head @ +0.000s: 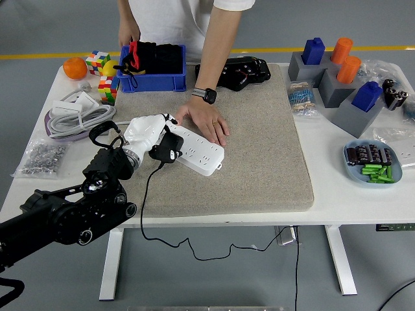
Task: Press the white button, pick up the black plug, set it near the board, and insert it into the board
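A white power strip point(201, 151) lies at an angle on the grey mat point(259, 142). My left hand point(153, 135), white-fingered on a black arm, is shut on the black plug point(167, 148) and holds it at the strip's left end. The plug's black cable point(146, 201) runs down over the table's front edge. A person's hand point(206, 122) lies flat on the mat, touching the strip's far side. My right hand is out of view.
Behind the strip stand a blue bin point(153, 68) with black and red items and a black device point(237, 71). Left of the mat lie coiled white cable point(78, 115), cubes point(102, 65), an orange point(75, 67) and a bag of screws point(42, 157). Grey holders point(337, 84) and a blue dish point(375, 163) sit right.
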### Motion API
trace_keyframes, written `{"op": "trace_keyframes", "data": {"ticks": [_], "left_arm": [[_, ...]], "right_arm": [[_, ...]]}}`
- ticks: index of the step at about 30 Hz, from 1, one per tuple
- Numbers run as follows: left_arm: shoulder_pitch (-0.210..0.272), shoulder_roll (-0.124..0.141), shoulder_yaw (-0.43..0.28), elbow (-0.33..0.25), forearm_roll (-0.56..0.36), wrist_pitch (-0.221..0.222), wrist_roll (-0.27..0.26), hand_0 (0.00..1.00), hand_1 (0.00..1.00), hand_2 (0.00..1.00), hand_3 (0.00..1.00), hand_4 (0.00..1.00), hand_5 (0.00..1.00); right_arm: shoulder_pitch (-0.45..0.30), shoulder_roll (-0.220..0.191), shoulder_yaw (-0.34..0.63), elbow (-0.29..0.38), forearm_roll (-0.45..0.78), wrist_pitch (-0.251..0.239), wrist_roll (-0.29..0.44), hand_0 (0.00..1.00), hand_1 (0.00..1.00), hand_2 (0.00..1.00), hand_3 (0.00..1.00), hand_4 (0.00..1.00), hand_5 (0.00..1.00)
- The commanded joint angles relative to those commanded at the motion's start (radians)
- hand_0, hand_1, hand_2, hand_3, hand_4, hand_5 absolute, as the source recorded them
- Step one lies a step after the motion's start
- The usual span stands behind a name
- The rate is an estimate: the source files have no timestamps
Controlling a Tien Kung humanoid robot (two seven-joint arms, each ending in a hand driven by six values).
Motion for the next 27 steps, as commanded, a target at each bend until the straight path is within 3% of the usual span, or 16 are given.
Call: {"op": "trace_keyframes", "data": {"ticks": [1, 6, 12, 13, 18, 19, 24, 25, 27], "left_arm": [[0.001, 0.001, 0.000, -0.002, -0.002, 0.000, 0.001, 0.896, 0.968, 0.988, 0.998, 0.998, 0.675], [0.028, 0.019, -0.040, -0.055, 0.030, 0.014, 0.009, 0.896, 0.968, 0.988, 0.998, 0.998, 0.675], [0.093, 0.089, -0.078, -0.201, 0.075, 0.061, -0.034, 0.903, 0.969, 0.991, 0.998, 0.998, 0.668], [0.107, 0.105, -0.075, -0.227, 0.077, 0.065, -0.040, 0.901, 0.938, 0.924, 0.897, 0.996, 0.613], [0.160, 0.171, -0.050, -0.297, 0.058, 0.054, -0.064, 0.901, 0.938, 0.924, 0.897, 0.996, 0.613], [0.163, 0.175, -0.047, -0.298, 0.052, 0.049, -0.068, 0.898, 0.920, 0.868, 0.843, 0.865, 0.588], [0.172, 0.180, -0.033, -0.283, 0.013, 0.026, -0.090, 0.898, 0.920, 0.868, 0.843, 0.865, 0.588], [0.170, 0.177, -0.031, -0.281, 0.011, 0.024, -0.091, 0.898, 0.903, 0.832, 0.808, 0.709, 0.655], [0.167, 0.171, -0.027, -0.277, 0.009, 0.022, -0.092, 0.898, 0.903, 0.832, 0.808, 0.709, 0.655]], "right_arm": [[0.000, 0.000, 0.001, 0.000, 0.000, 0.000, 0.000, 0.568, 0.521, 0.538, 0.551, 0.642, 0.356], [0.000, 0.000, 0.006, 0.001, -0.001, -0.001, 0.001, 0.568, 0.521, 0.538, 0.551, 0.642, 0.356], [-0.002, 0.002, 0.012, -0.001, -0.004, -0.002, 0.001, 0.569, 0.521, 0.538, 0.549, 0.642, 0.355], [-0.002, 0.002, 0.014, -0.001, -0.004, -0.002, 0.001, 0.569, 0.520, 0.538, 0.551, 0.643, 0.357], [-0.003, 0.003, 0.021, 0.000, -0.005, -0.002, 0.002, 0.569, 0.520, 0.538, 0.551, 0.643, 0.357], [-0.003, 0.002, 0.021, 0.000, -0.005, -0.003, 0.002, 0.569, 0.520, 0.538, 0.551, 0.642, 0.353], [-0.002, 0.002, 0.019, 0.000, -0.005, -0.003, 0.003, 0.569, 0.520, 0.538, 0.551, 0.642, 0.353], [-0.002, 0.002, 0.019, 0.000, -0.005, -0.003, 0.003, 0.569, 0.520, 0.538, 0.552, 0.642, 0.354], [0.000, 0.003, 0.017, 0.000, -0.005, -0.003, 0.003, 0.569, 0.520, 0.538, 0.552, 0.642, 0.354]]}}
